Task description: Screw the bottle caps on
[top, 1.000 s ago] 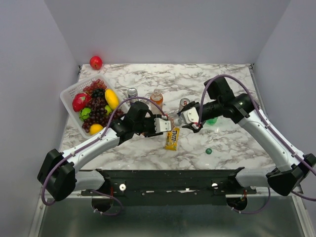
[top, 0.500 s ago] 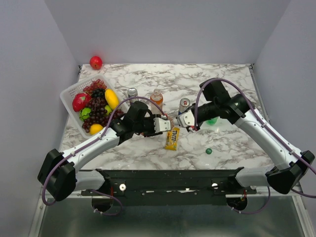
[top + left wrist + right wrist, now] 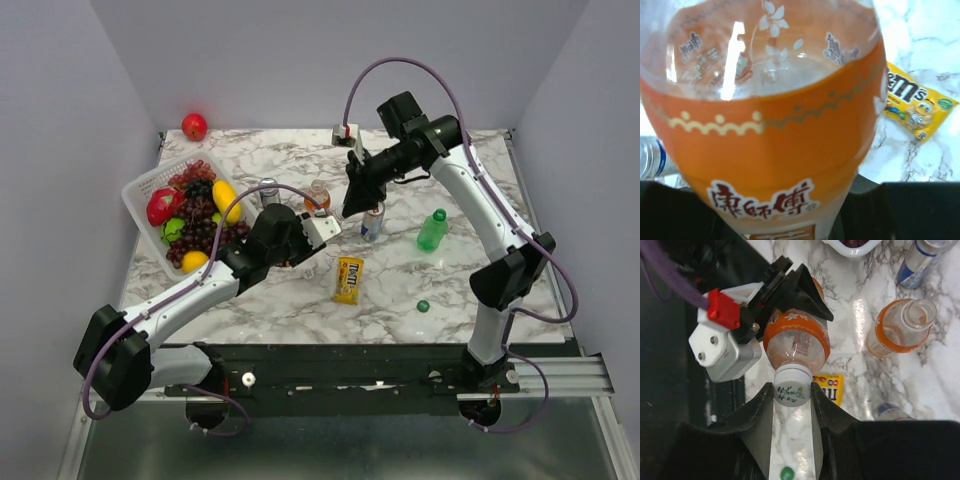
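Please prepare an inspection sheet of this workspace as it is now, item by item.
Surface: white marbled table.
Job's things: held orange bottle with white cap at its mouth; second orange bottle upright, uncapped; green bottle upright; green cap loose on table.
Clutter: candy packet; left drink can; right drink can; fruit basket; red fruit at far left corner.
Grippers: left gripper shut on held orange bottle; right gripper fingers closed on white cap.
Cables: left cable lies along its arm; right cable loops high; no snag seen.
Surroundings: grey walls, black rail at near edge; nothing else seen.
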`<control>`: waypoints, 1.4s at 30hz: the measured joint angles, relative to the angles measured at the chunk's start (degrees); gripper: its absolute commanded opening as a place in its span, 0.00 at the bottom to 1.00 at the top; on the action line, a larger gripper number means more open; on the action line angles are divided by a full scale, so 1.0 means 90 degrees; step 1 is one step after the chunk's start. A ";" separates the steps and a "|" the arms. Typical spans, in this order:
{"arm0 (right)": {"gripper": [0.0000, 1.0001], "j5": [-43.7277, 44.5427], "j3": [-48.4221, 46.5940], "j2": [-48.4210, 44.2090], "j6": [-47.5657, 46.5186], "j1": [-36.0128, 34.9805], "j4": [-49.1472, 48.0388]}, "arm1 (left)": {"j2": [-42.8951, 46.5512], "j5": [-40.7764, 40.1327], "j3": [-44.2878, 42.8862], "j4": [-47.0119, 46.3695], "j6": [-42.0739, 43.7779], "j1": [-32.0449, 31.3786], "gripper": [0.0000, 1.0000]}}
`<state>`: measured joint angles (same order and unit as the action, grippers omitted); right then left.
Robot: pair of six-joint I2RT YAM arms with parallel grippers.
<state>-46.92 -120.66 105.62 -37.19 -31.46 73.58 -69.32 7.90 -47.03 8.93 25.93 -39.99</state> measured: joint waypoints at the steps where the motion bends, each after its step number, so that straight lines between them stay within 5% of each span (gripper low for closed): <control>1: 0.00 -0.0112 -0.0172 0.0192 0.0391 0.0068 0.0041 | 0.0000 -0.0187 0.0019 -0.0027 -0.0112 -0.0010 0.00; 12: 0.03 -0.0389 0.0410 0.0372 0.3857 0.0435 -0.0384 | 0.0000 -0.1268 0.0219 -0.0151 -0.0345 -0.0304 0.00; 16: 0.57 -0.0500 0.0486 0.0374 0.4401 0.0510 -0.0486 | 0.0000 -0.1438 0.0226 -0.0209 -0.0342 -0.0333 0.00; 21: 0.68 -0.0867 0.0143 0.0432 0.4435 0.0709 -0.0478 | 0.0015 -0.1411 0.0231 -0.0503 -0.0352 -0.0333 0.00; 27: 0.70 -0.1122 -0.0517 -0.0032 0.1566 0.0954 -0.0248 | 0.0041 -0.0505 0.0308 -0.0420 0.0041 -0.0318 0.00; 34: 0.68 -0.0665 0.2528 -0.2635 -0.2300 0.0267 -0.0554 | 0.0039 0.0656 0.0291 -0.0228 0.0656 -0.0313 0.00; 42: 0.61 -0.0146 0.3230 -0.2880 -0.3687 -0.0192 -0.1088 | 0.0041 0.1253 0.0214 -0.0211 0.0935 -0.0304 0.00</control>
<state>-48.23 -91.59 79.70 -70.37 -33.19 63.79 -68.95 19.18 -45.10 7.03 34.35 -42.72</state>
